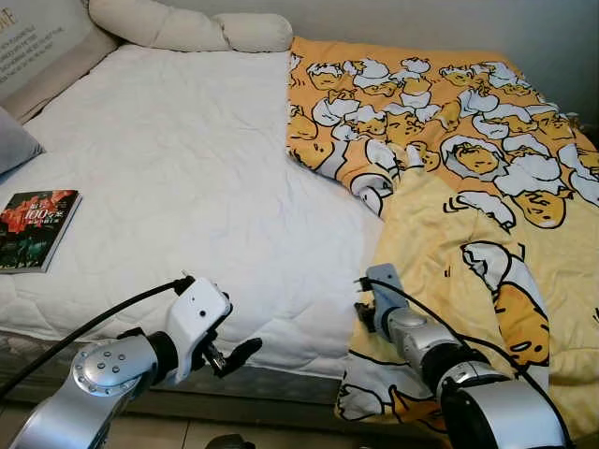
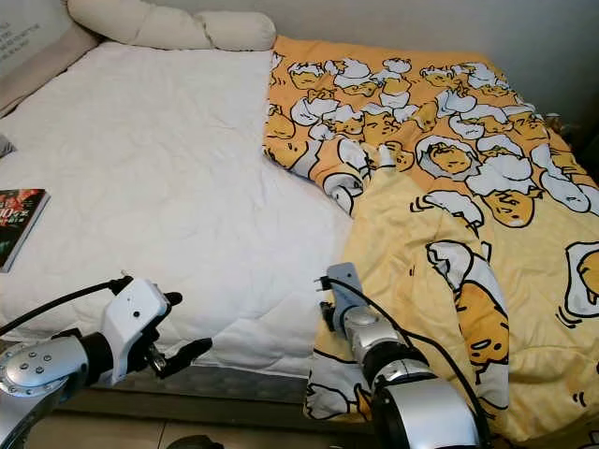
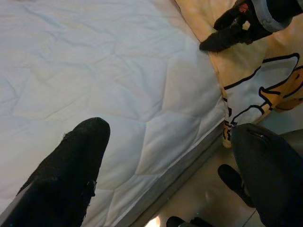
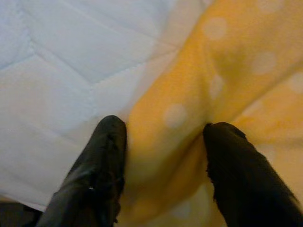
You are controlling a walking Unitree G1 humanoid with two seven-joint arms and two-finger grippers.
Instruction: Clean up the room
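Your right gripper point(image 4: 163, 156) sits low in the middle of the frame, fingers wide around a yellow blanket point(image 1: 449, 140) fold. Your left gripper point(image 1: 234, 355), lower left, is wide open.

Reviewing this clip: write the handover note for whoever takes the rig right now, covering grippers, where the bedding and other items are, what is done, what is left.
Right gripper: open, fingers straddling a fold at the yellow blanket's near left edge, not yet closed on it.
Left gripper: open, hovering off the mattress's front edge, holding nothing.
Blanket is bunched over the right half of the bed, with the left half bare. A book lies near the left edge; pillows sit at the head.
Done: nothing visible beyond the approach.
Left: likely grip the blanket edge and spread it, then deal with the book.
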